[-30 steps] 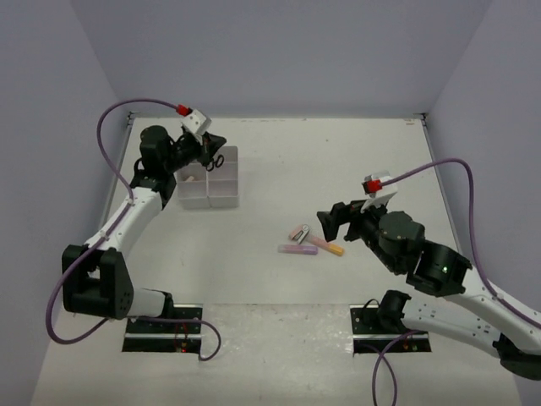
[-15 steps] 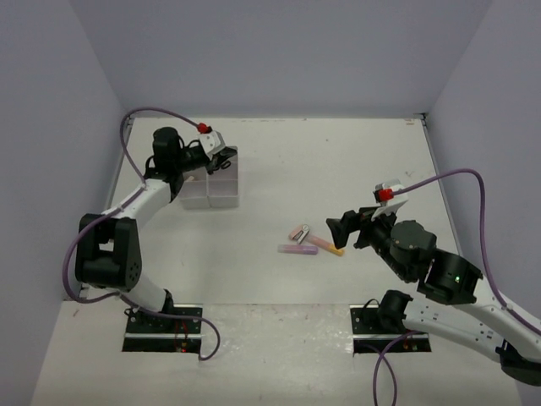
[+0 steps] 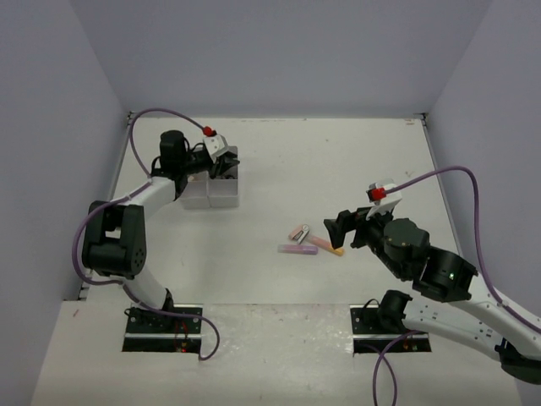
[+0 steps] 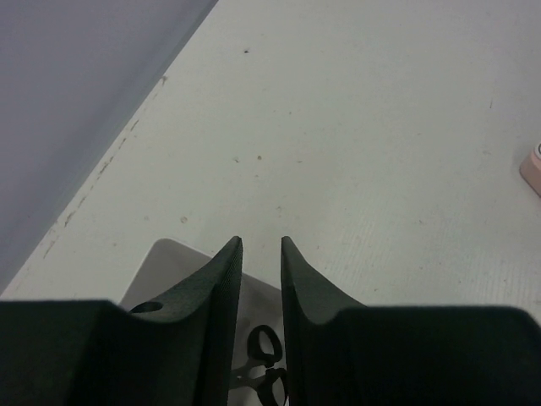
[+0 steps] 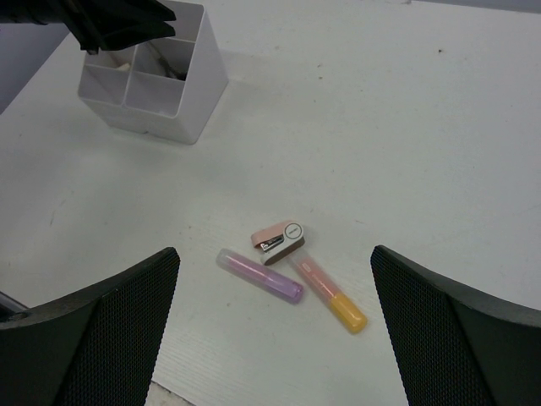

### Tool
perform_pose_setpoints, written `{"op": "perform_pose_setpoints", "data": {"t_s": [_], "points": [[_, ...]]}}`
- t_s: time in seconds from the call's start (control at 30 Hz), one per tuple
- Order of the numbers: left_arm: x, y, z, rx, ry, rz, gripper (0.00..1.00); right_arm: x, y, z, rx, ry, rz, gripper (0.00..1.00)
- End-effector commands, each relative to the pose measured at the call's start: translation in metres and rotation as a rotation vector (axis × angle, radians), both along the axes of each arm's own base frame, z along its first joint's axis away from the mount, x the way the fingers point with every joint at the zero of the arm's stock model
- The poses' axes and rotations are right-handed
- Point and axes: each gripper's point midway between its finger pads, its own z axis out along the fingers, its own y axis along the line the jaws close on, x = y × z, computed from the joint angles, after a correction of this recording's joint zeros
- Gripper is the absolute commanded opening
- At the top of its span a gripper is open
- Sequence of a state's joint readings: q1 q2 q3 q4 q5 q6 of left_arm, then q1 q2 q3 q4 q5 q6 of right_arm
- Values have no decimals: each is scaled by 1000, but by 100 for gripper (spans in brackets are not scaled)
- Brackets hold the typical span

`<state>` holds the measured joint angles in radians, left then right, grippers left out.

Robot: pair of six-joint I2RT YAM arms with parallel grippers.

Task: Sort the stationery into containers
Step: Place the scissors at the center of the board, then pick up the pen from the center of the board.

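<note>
Nearest us, the right fingers (image 5: 101,330) stand spread wide and hold nothing. Just beyond their tips, in the space between them, the purple marker (image 5: 259,276), the pink-orange marker (image 5: 328,294) and the pink stapler (image 5: 278,238) lie on the table (image 5: 406,118). The stapler touches the pink-orange marker's end (only the right wrist view shows its printed label). Farther off, the left fingers (image 4: 215,304) hover over the far right corner of the tray (image 3: 196,200), with a narrow gap between them, gripping nothing. Their own camera shows us the scissors (image 4: 264,359), lying in the compartment right below that gap; from above, the fingers partly hide them. A second ago those scissors hung from the closed fingertips above the tray.
</note>
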<state>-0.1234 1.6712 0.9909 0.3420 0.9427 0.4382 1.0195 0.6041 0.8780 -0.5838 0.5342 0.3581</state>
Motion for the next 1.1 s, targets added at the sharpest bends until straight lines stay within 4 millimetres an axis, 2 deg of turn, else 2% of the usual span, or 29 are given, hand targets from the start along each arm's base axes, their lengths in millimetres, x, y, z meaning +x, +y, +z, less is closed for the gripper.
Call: {"op": "perform_pose_setpoints", "data": {"t_s": [0.0,0.07,0.1,0.13,0.17,0.2,0.3,0.33,0.37,0.43,0.5,0.57,0.67,0.73,0.8,0.87,0.93,1.07], "points": [[4,6,52,-27,-100,36,29,3,-3,-1,-15,-6,-21,99],[6,9,65,-41,-107,76,33,3,-1,-2,-16,-2,-17,99],[3,11,81,-71,-94,105,40,5,2,-5,-22,6,-16,99],[4,12,99,-99,-88,132,73,5,6,-9,-27,17,-6,99],[2,14,111,-134,-35,169,96,5,11,-12,-32,28,6,99],[0,16,122,-174,29,212,100,6,18,-17,-42,44,19,99],[-7,30,157,-307,161,376,100,13,37,-39,-86,116,23,99],[-10,29,151,-337,243,392,100,15,41,-42,-89,130,18,99],[-17,35,159,-408,318,464,100,17,45,-46,-93,142,18,99],[-36,43,140,-448,488,568,100,18,55,-54,-87,172,32,99],[-48,48,130,-477,555,604,100,20,60,-63,-79,217,33,99],[-71,50,99,-489,671,607,100,26,63,-76,-50,296,16,99],[-93,50,77,-483,782,559,100,32,62,-104,-115,352,4,96],[-113,47,70,-478,818,516,100,28,64,-121,-190,380,79,88],[-128,50,67,-466,801,532,100,12,78,-139,-249,434,252,78],[-137,59,70,-452,731,580,100,-1,89,-157,-321,502,390,66],[-149,67,71,-431,695,620,100,-4,97,-174,-393,563,452,55],[-173,69,82,-429,622,612,100,6,91,-195,-535,589,439,54]]}}
